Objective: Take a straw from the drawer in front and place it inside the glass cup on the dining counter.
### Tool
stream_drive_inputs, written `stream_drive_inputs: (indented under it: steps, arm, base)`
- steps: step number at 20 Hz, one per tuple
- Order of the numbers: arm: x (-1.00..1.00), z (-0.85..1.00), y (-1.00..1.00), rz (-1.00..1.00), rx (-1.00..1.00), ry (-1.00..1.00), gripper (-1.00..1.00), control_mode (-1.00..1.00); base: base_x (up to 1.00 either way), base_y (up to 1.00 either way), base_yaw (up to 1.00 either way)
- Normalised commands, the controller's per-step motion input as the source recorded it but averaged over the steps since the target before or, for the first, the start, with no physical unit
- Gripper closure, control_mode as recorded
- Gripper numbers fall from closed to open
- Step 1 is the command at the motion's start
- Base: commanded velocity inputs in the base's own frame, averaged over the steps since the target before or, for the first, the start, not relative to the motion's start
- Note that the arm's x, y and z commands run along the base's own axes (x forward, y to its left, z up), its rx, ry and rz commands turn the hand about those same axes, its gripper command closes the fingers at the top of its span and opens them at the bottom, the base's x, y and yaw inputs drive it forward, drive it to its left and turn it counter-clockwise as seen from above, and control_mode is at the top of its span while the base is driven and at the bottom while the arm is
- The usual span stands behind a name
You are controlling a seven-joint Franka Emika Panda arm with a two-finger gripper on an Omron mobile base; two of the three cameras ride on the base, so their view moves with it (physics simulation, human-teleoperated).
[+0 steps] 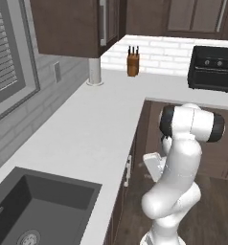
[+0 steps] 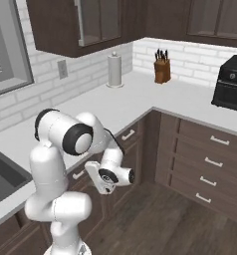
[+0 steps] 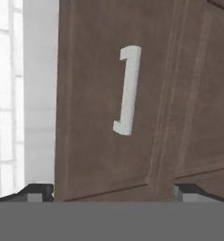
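White L-shaped worktop [image 1: 87, 129] runs under a white brick backsplash [image 2: 190, 57]. Dark sink [image 1: 34, 210] set into it at lower left. Wooden knife block [image 1: 133, 63] with dark handles stands near the back wall. Paper towel roll [image 2: 114, 69] upright by the corner. Black oven-like appliance [image 1: 212, 68] at far right. Dark brown upper cabinets [image 2: 85, 25] above. Narrow drawers with silver handles [image 2: 210, 162] under the right run. Window with blinds [image 1: 8, 62] on the left wall. Wood floor [image 2: 160, 219].

We see the wide, shallow, dark brown wooden drawer [image 3: 100, 117] shut, its panelled front flush with the cabinet face under the white worktop. Its small silver bar handle [image 3: 128, 92] sits near the middle of the front, running vertically in the rolled hand view.
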Motion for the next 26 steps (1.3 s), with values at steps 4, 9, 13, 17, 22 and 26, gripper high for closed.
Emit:
stream_drive_inputs:
  steps: [4,9,13,17,22,26]
  arm:
    - [0.15,-0.25,0.00,0.00,0.00,0.12,-1.00,-1.00]
    - [0.28,-0.36,0.01,0.00,0.02,0.09,-1.00,-1.00]
    - [0.40,-0.26,0.12,0.00,0.01,0.01,-1.00,-1.00]
    - [0.49,-0.25,0.22,0.00,0.01,0.01,-1.00,-1.00]
    - [0.39,-0.18,0.42,0.00,0.00,0.00,-1.00,-1.00]
    - [0.10,-0.23,0.44,0.00,0.00,0.00,-1.00,-1.00]
  base:
    - [0.00,0.00,0.00]
    - [0.00,0.00,0.00]
    - [0.00,0.00,0.00]
    - [0.00,0.00,0.00]
    - [0.00,0.00,0.00]
    - [0.00,0.00,0.00]
